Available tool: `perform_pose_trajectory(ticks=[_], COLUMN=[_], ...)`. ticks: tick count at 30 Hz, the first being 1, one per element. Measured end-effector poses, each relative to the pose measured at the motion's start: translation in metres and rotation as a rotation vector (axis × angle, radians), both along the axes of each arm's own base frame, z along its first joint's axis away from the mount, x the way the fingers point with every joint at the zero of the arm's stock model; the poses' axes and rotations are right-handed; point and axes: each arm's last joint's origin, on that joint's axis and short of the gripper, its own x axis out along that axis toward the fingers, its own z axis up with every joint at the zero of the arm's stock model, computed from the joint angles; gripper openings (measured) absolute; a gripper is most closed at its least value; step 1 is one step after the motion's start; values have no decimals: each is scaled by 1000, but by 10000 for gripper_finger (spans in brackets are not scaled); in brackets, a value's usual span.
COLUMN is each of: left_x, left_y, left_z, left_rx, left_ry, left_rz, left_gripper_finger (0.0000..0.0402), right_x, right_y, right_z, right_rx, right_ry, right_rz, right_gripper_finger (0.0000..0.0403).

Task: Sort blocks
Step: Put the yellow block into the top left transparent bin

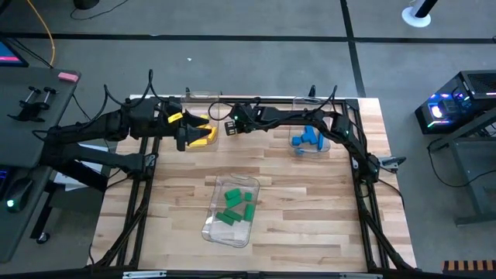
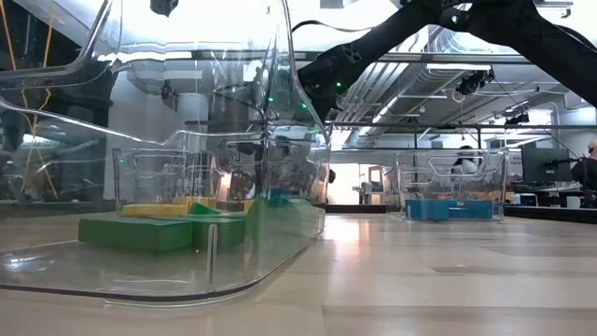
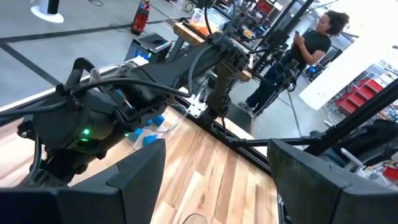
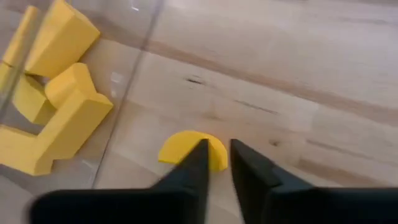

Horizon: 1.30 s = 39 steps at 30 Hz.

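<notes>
High view, green blocks in the near bin, blue blocks in the far right bin, left gripper spread over the yellow bin, right wrist view, right gripper pinching a round yellow block on the table just beside the bin of yellow blocks.

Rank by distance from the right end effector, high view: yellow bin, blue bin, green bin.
From the right end effector:
1. Yellow bin, just beside it, far-left of the table.
2. Blue bin, along the far edge, right side.
3. Green bin, near-centre of the table.
</notes>
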Motion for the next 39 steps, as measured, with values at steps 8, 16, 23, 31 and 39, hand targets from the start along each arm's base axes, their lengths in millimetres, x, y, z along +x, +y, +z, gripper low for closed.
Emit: perform_pose_trajectory(ticks=[8,16,23,31,39], left_x=[0,0,0,0,8], left_y=[-1,-1,-1,-1,5], left_z=[0,0,0,-1,-7], left_rx=[9,11,10,11,26], left_ry=[4,3,6,8,58], left_rz=[-29,-29,-29,-29,110], left_gripper_finger=[270,270,270,270,270], right_x=[4,4,-8,-23,-32], right_y=[1,1,7,14,0], right_z=[2,-7,-17,-5,55], right_rx=[4,37,90,69,-44], right_ry=[-44,-14,155,309,142], right_rz=[40,86,165,275,265], right_gripper_finger=[2,1,0,0,0])
